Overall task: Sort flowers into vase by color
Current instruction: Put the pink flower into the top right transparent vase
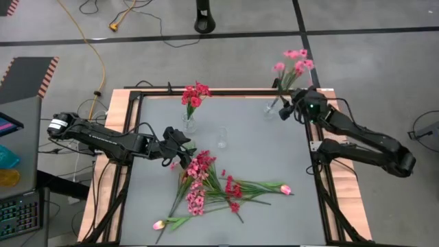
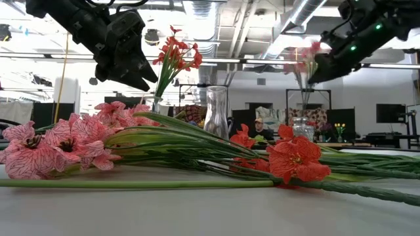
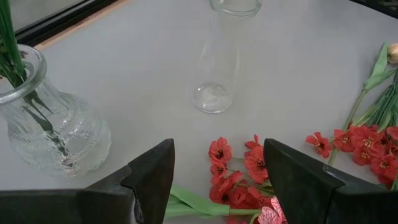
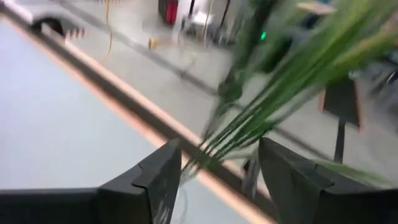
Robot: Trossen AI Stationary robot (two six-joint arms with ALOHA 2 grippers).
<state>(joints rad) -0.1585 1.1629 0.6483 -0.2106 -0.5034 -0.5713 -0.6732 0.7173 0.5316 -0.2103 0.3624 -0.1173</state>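
High view: the grey table [image 1: 267, 219] carries three glass vases, and the empty clear vase [image 1: 222, 137] near its middle serves as the landmark here. Toward the left arm's side of that vase stands a vase with red flowers [image 1: 188, 123], its red blooms [image 1: 195, 92] upright above the glass. Far toward the right arm's side, at the table's back corner, a third vase [image 1: 270, 108] holds pink sprays [image 1: 295, 63] that lean outward over the frame.

The loose flowers [image 1: 206, 182] lie in a heap on the near side of the empty vase: pink sprays, red clusters and long green stems crossing each other. One pale tulip bud [image 1: 285, 189] points out from the heap toward the right arm, and another bud [image 1: 159, 224] lies at the near edge.

The left gripper [image 1: 184, 147] hovers between the red-flower vase and the heap, its fingers [image 3: 152, 177] spread wide with nothing between them; red blossoms [image 3: 239, 165] show on the table below.

The right gripper [image 1: 287, 108] sits beside the corner vase, well away from the empty vase. Its fingers [image 4: 158, 174] stand wide apart, green stems [image 4: 273, 99] passing loosely between them, not clamped.
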